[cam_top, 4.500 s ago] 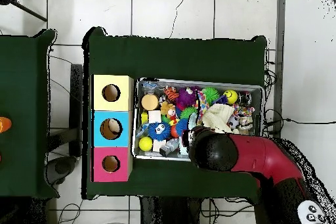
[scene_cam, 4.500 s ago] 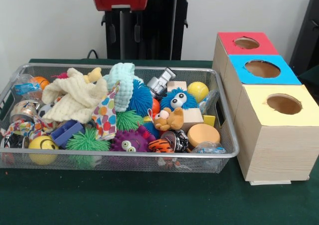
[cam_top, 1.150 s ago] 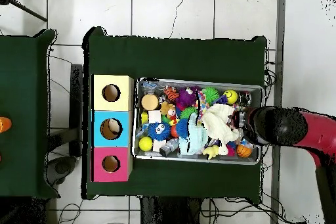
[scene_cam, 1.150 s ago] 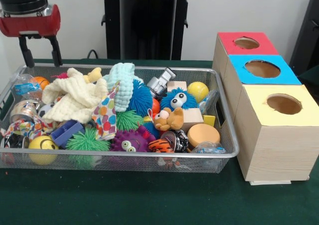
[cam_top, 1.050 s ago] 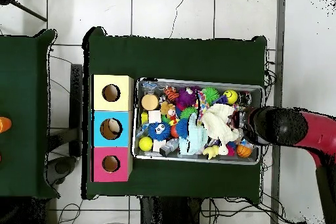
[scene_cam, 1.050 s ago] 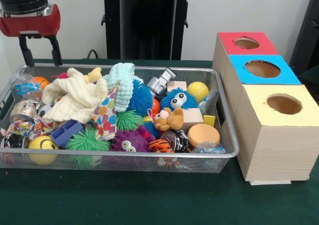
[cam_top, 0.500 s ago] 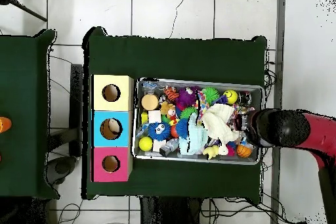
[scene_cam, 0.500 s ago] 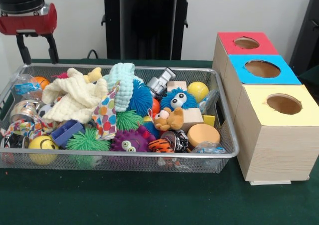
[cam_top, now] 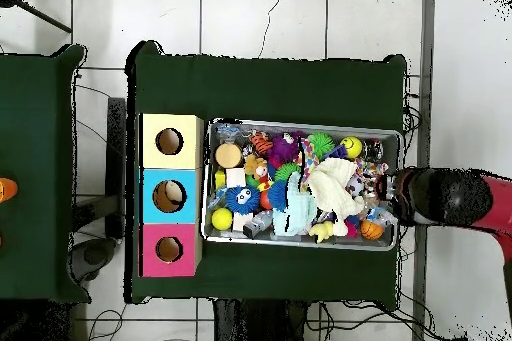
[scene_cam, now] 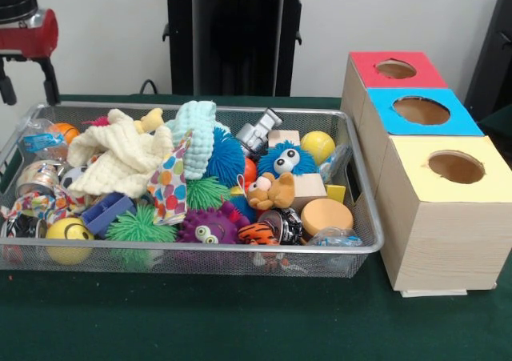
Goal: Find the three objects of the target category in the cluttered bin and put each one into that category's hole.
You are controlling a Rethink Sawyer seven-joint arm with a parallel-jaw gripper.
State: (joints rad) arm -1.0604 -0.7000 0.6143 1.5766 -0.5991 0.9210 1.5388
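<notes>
Front view: the claw (scene_cam: 28, 93) hangs at the picture's upper left corner, above and just outside the end of the wire bin (scene_cam: 362, 186). Its two black fingers (scene_cam: 51, 81) stand apart with nothing between them, so it is open and empty. Directly below the claw, in the bin's nearest corner, lie a clear packet with an orange ball (scene_cam: 62, 131). Just to the right of the claw and lower, a cream knitted cloth (scene_cam: 116, 159) is heaped over the toys, with a mint knitted piece (scene_cam: 196, 133) beyond it. Farther from the claw sit a blue fuzzy toy with eyes (scene_cam: 284, 159), a yellow ball (scene_cam: 318, 146), a small brown plush animal (scene_cam: 270, 191) and a round tan disc (scene_cam: 326, 214). Below the claw, at the bin's front edge, lies a yellow smiley ball (scene_cam: 68, 239), with a green spiky ball (scene_cam: 140, 226) and a purple spiky toy (scene_cam: 206, 228) next along. Well apart from the claw, past the bin's other end, stand three wooden boxes: the red-topped box (scene_cam: 396, 70), the blue-topped box (scene_cam: 422, 110) and the yellow-topped box (scene_cam: 454, 168), each with a round hole.

Overhead view: the arm (cam_top: 462, 199) ends over the bin's right end, hiding the claw; the cream cloth lies just left of it, and the three boxes stand in a column beyond the bin's far end. Which category is wanted cannot be told.
</notes>
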